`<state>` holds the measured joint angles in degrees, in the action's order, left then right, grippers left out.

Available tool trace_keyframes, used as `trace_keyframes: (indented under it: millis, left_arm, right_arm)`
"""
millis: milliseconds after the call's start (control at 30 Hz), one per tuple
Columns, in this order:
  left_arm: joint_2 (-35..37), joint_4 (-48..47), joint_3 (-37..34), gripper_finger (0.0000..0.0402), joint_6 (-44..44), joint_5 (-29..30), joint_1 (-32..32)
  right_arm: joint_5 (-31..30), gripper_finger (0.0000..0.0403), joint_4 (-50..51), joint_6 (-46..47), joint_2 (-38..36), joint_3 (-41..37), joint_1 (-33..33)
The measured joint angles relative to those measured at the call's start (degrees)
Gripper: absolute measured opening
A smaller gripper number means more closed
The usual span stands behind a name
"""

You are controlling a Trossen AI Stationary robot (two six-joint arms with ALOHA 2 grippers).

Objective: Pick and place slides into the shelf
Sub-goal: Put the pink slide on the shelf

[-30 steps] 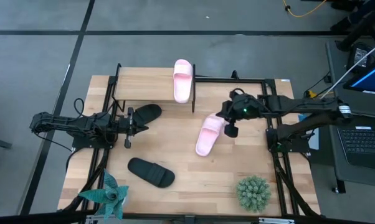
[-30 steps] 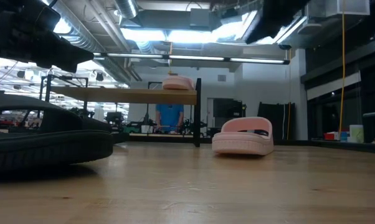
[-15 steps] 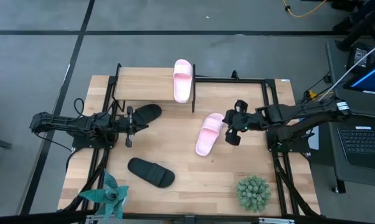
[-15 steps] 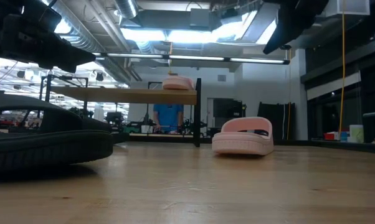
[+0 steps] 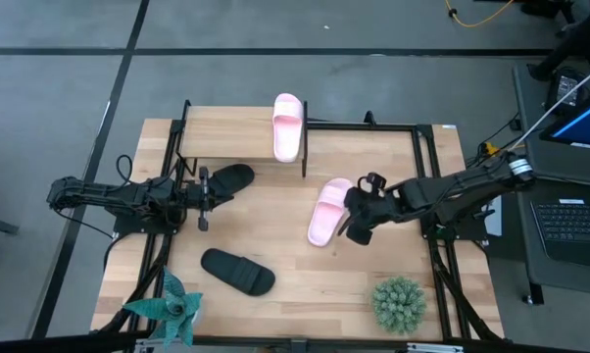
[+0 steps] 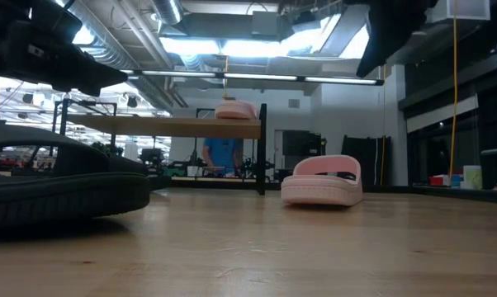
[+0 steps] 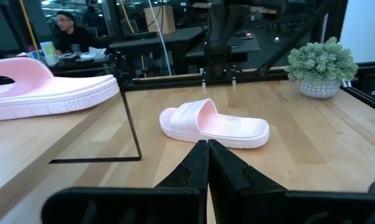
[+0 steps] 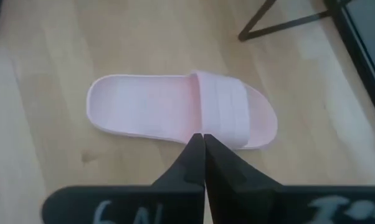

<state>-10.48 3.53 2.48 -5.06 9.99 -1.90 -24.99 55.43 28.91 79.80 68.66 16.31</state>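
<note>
We are holding our right fingers (image 8: 203, 155) pressed together, hovering just beside a pink slide (image 5: 327, 211) lying mid-desk. Our left fingers (image 7: 207, 163) are waiting together near the shelf (image 5: 226, 132), which is carrying another pink slide (image 5: 288, 126).

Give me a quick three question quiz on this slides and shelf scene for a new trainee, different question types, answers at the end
1. True or false: one pink slide already lies on the shelf.
2. Multiple choice: the right gripper is A) shut above the other pink slide on the table, B) shut on a black slide, C) open over the plant.
3. Fill in: the number of black slides on the tabletop is ___.

Key
1. True. It lies at the shelf's right end.
2. A. Its fingers are together and hold nothing; the left gripper is also shut, near one black slide.
3. Two; the second black slide lies nearer the front edge.
</note>
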Motion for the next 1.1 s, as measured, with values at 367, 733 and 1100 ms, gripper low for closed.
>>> trace_keyframes:
  millis: [367,733,1100]
  left_arm:
    - [0.0,-0.02,0.0,0.0,-0.2,0.08,0.01]
    - [0.0,-0.02,0.0,0.0,-1.69,0.08,-0.01]
    - [-0.02,-0.02,0.0,0.0,-1.66,0.06,-0.01]
  right_arm:
    - [-6.89,0.0,5.86,5.41,9.81,5.87,6.93]
    - [-8.83,0.0021,3.26,7.21,16.68,5.19,5.58]
    - [-15.88,0.0055,3.27,13.13,19.8,5.16,4.81]
